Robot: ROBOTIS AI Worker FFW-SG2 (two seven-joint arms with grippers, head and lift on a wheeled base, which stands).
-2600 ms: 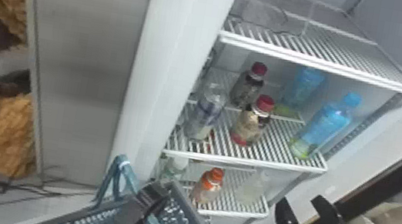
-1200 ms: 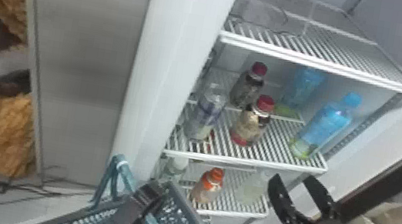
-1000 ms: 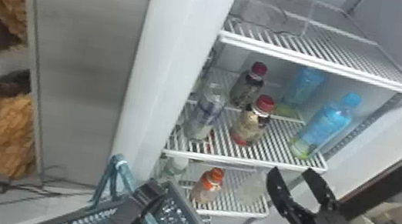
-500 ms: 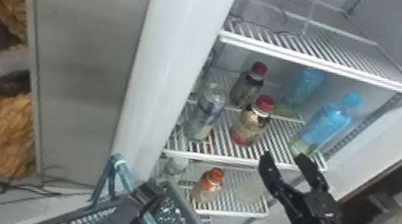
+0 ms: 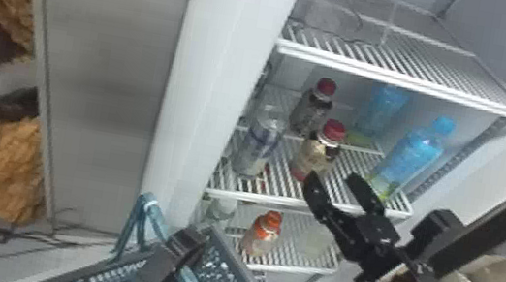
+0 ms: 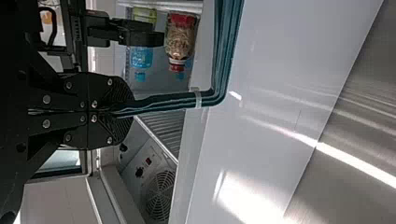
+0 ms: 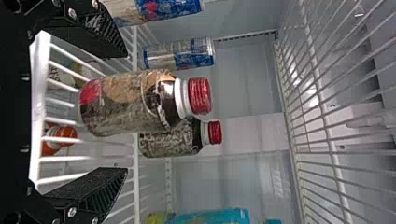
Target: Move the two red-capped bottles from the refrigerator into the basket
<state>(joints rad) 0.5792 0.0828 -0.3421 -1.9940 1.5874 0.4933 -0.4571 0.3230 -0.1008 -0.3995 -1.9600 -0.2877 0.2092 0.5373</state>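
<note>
Judged at pre-grasp on front bottle (image 7: 126, 103), upright near front edge of shelf (image 5: 305, 205). Next, by judgement: advance level with right claw (image 5: 332, 177), fingers wide apart and empty; straddle waist, then clamp. Farther back, toward rear edge: rear bottle (image 7: 169, 143). Noted: ribbed red caps, rounded shoulders, crinkly wrap; slim white wire bars. Beyond, in left claw (image 6: 132, 110), pinched together: smooth teal handle (image 6: 225, 51) of lattice-walled basket (image 5: 246, 277).

The shelf (image 5: 276, 200) holds red-capped bottles (image 5: 311, 157), blue bottles (image 5: 413, 155) and, seemingly, cans (image 7: 180, 54).
</note>
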